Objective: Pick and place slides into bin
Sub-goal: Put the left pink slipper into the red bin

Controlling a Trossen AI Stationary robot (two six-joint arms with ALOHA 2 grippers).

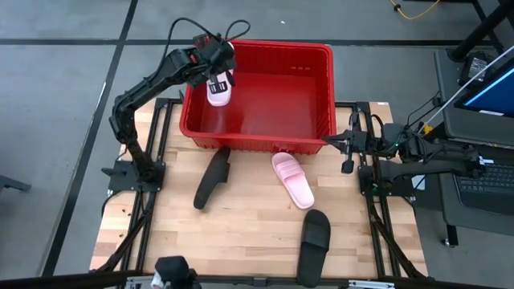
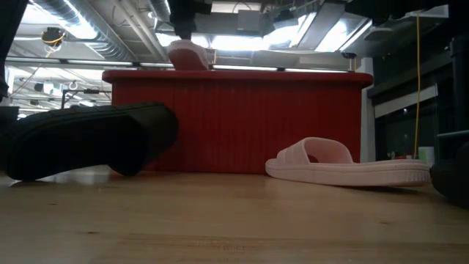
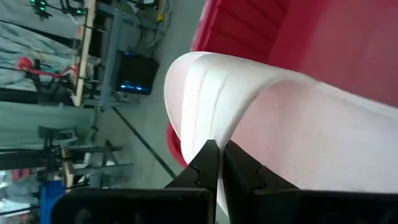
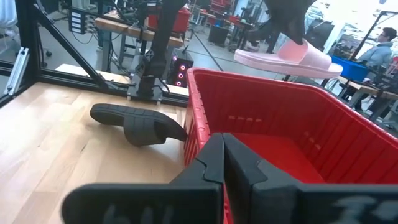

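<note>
The left gripper [image 1: 215,74] pinches a soft, ribbed pale pink slide [image 1: 218,88] above the big red plastic lattice bin [image 1: 321,56]. The right gripper [image 1: 347,143] is closed, empty.

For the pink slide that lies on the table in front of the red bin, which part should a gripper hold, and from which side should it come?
Hold the broad strap of the pink slide on the table, coming from above. The slide lies flat on its sole, so the strap arches up clear of the footbed, as the low view shows. The sole is wide and low on the wood. The right gripper, shut near the bin, seems nearest.
</note>
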